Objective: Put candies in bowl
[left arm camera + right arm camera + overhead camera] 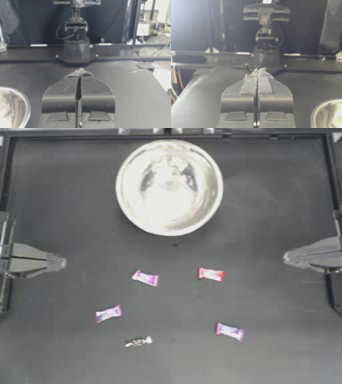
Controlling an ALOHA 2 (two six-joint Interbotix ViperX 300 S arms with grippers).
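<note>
Your left gripper [59,262] and right gripper [288,258] sit clenched, empty, at the table's [280,348] side edges; five candies [145,278] lie mid-table, the bowl [169,187] near its far edge.

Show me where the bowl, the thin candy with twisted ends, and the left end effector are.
bowl [130,208]: top view, on its left rim.
thin candy [138,342]: top view, wrapper middle.
left end effector [61,262]: top view, at its closed tips.
</note>
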